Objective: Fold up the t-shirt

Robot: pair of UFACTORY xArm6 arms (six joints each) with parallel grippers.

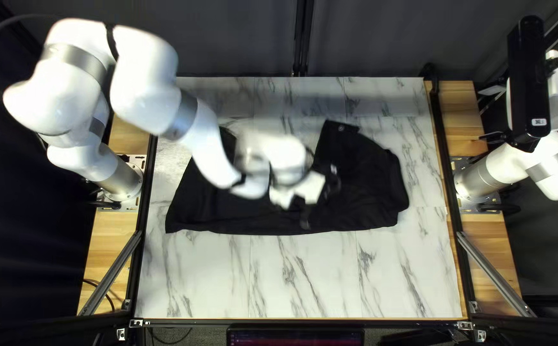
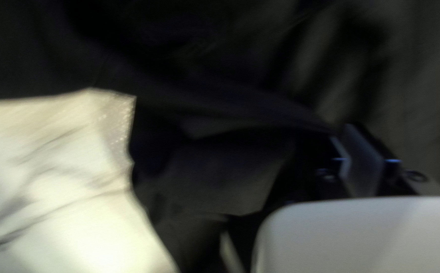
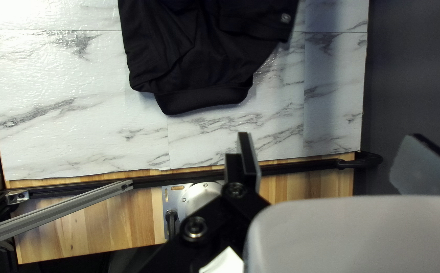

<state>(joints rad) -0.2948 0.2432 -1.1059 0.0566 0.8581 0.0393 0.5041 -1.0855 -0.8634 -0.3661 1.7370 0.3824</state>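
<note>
Folding looks partly done: t-shirt lies on table, near edge fairly straight, sleeve jutting; more folds likely left. Left gripper at shirt, grip unclear; right gripper open, empty.

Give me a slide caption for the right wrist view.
Open right claw, with a rumpled black t-shirt lying beyond it on a marble-patterned tabletop.

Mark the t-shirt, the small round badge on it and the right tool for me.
T-shirt [image 1: 365,189], top left view: the rumpled cloth beyond the left arm's tool.
Round badge [image 3: 285,18], right wrist view: its middle.
Right tool [image 3: 331,141], right wrist view: midway between its open fingertips.
</note>
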